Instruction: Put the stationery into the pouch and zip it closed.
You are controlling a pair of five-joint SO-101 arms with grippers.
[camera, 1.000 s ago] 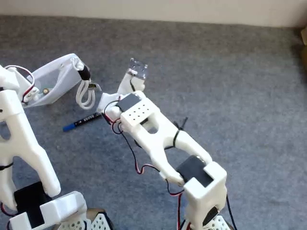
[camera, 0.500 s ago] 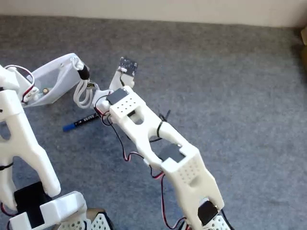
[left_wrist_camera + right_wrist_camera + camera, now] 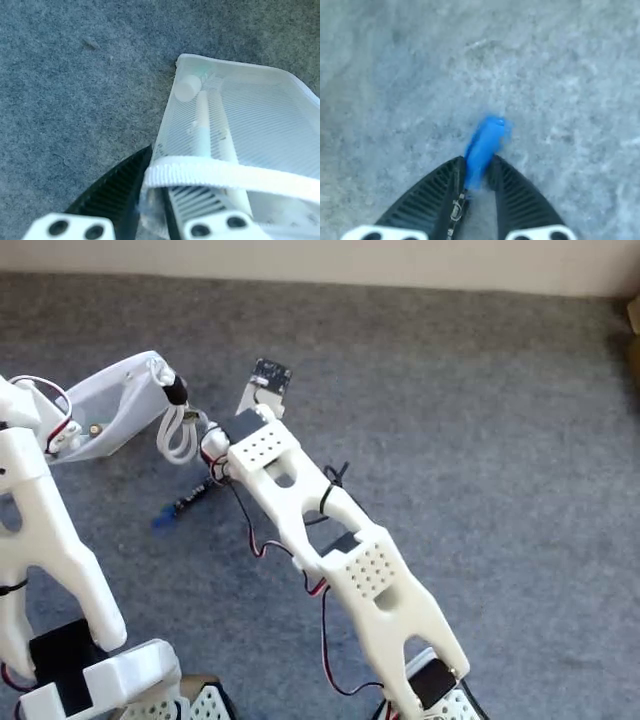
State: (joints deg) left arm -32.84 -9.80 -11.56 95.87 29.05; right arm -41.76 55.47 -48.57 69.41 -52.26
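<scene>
1. Right wrist view cuts the pen [image 3: 484, 142] short. Its blue cap pokes out just ahead of the fingertips, smeared and soft-edged, while the dark barrel runs back between the fingers and out of frame.
2. That right gripper [image 3: 476, 164] is almost closed, and its two ribbed black fingers press the pen from either side. Grey carpet [image 3: 480, 420] lies beyond.
3. From the high view, the right arm's own wrist covers its fingers. The pen's capped end sticks out from beneath the wrist, tilted and blurred.
4. From the left wrist view, the pouch [image 3: 280, 115] runs off the frame, and one corner shows ahead of the tool.
5. The left gripper [image 3: 152, 175] is clamped on the pouch's webbing rim. One black finger sits outside the mesh, and the other is a dim shape behind it.
6. Inside the pouch, ahead of that gripper, lie two white sticks [image 3: 202, 125] and a round white cap [image 3: 186, 89]. Through the mesh I cannot tell exactly what they are.
7. The right arm stretches long and low from its base, with the wrist bent down over the pen. The pouch's cord loop [image 3: 180, 438] hangs just beside that wrist.
8. The left arm stands at the frame's edge, partly cut off, holding the pouch raised at its open end.
</scene>
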